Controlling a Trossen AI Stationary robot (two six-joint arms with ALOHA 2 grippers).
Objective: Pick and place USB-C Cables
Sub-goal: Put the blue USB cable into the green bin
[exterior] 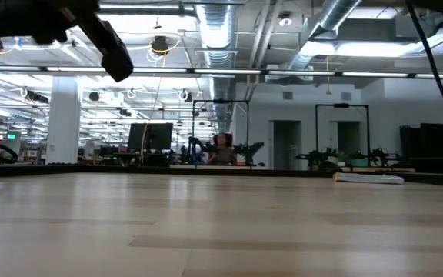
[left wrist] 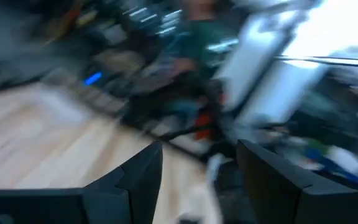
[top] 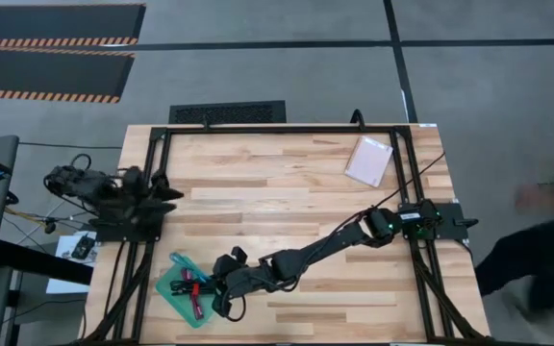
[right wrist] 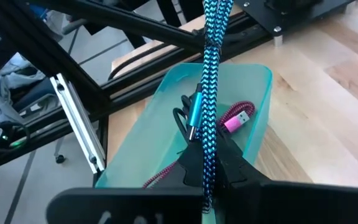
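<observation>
High view, left side: left arm folded over the table's left edge, left gripper (top: 162,195) above bare wood, well apart from the tray. Left wrist view is motion-blurred; its 2 dark fingers (left wrist: 138,180) stand spread with a clear gap between them and nothing in it. Beyond them only smeared room shapes — not readable.

Near the front-left corner of the table (top: 287,192) sits a teal tray (top: 173,291), set at a slant. The high view shows cables inside it as thin dark, pink and red lines, with the teal cable (top: 179,261) running up past the tray's far rim. It does not separate them.

The right wrist view does: the tray (right wrist: 257,78) holds a black cable (right wrist: 180,119) looped near the middle and a pink cable (right wrist: 236,118) with its plug lying beside the black one; a braided red-black length shows at the tray's near end. The teal cable (right wrist: 211,68) hangs taut above the tray, its metal plug down among the others.

Right gripper (right wrist: 207,171) (top: 221,288) is over the tray's right edge; jaws pressed together, pinching the teal cable.

Right of centre, near the far edge: a white-pink packet (top: 369,160), flat, also seen edge-on in the low view (exterior: 368,178). The low view shows no tray and no cables — only 1 dark arm part at top left.

At the high view's right edge, a blurred person (top: 537,250) beside the table.
</observation>
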